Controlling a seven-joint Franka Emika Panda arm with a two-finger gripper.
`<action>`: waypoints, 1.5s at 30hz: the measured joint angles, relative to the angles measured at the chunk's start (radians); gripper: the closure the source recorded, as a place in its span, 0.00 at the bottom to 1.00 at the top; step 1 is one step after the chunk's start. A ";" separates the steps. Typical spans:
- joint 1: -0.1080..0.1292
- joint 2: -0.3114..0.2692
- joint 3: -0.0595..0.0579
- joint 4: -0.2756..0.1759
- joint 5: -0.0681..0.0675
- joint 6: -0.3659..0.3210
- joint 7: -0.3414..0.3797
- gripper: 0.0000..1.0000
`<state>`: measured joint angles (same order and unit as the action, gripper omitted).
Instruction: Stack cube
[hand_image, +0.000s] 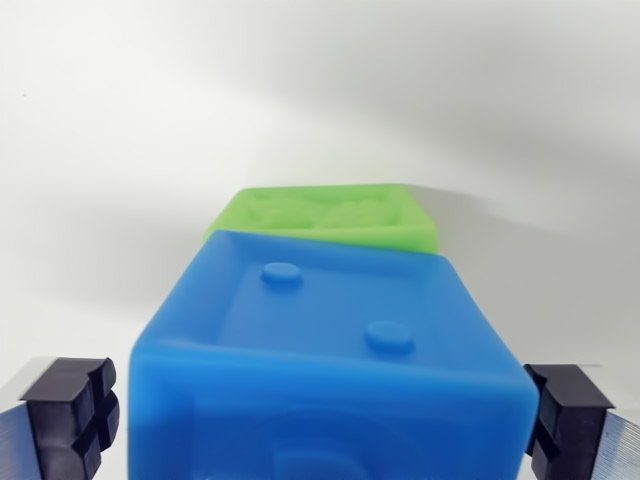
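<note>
Blue, glossy plastic fills the lower middle of the wrist view: a blue cube (335, 360) with rounded edges and a slightly translucent sheen. Its side face has a shallow square recess holding two raised round studs, one toward the far left, one nearer and to the right. Its top face shows a faint embossed shape, cut off by the bottom edge of the picture.

Directly beneath it, and partly hidden by it, sits a green cube (330, 218) of the same soft-looking moulded plastic, with a recessed side carrying blurred raised shapes that cannot be made out. The two cubes look to be touching or nearly so; which one cannot be told from this angle.

The green cube rests on a plain white surface (90, 180), matte and smooth, with a soft grey shadow across the upper right.

At the bottom corners the gripper (325, 420) straddles the blue cube. Each metal finger carries a black ribbed rubber pad (72, 415), one at the wrist view's left, one at its right. The jaws are spread wide, standing just clear of the cube's sides and pinching nothing
</note>
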<state>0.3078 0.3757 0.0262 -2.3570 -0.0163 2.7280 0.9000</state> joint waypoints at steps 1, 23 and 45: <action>0.000 -0.002 0.000 0.000 0.000 -0.001 0.000 0.00; 0.000 -0.134 0.001 -0.011 0.004 -0.118 -0.002 0.00; 0.000 -0.325 0.001 0.016 0.011 -0.334 -0.008 0.00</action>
<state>0.3078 0.0504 0.0275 -2.3411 -0.0049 2.3937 0.8925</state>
